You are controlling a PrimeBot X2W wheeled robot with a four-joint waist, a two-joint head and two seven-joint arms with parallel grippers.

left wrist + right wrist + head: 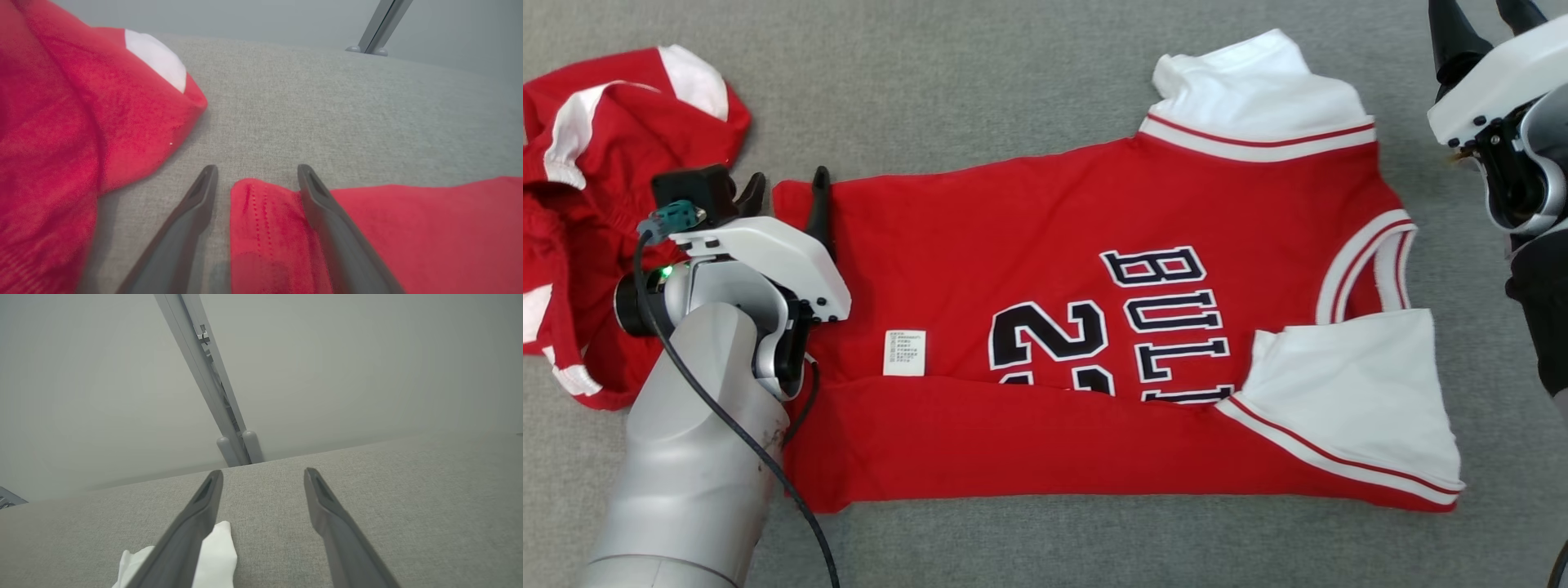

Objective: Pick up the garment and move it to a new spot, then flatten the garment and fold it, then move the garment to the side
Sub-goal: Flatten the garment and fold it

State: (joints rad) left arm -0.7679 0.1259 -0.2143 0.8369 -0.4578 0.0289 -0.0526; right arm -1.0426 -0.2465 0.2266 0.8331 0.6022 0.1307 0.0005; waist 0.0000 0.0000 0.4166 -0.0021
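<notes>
The left gripper point(784, 202) was seen in the head view at the nine-o'clock edge of the jersey point(1045, 237). Its fingers were spread wide and pointed toward twelve, nothing was held, and the grey forearm point(686, 457) entered from seven o'clock. The jersey was laid flat on the grey surface point(1013, 82). The right gripper point(1486, 20) was positioned at two o'clock, open and empty.

In the left wrist view, the jersey's hem corner was framed between the parted fingers, ungripped. A second red garment point(61, 143) was bunched at nine o'clock.

In the right wrist view, a white sleeve point(216, 551) was glimpsed at seven o'clock beside the open fingers.
</notes>
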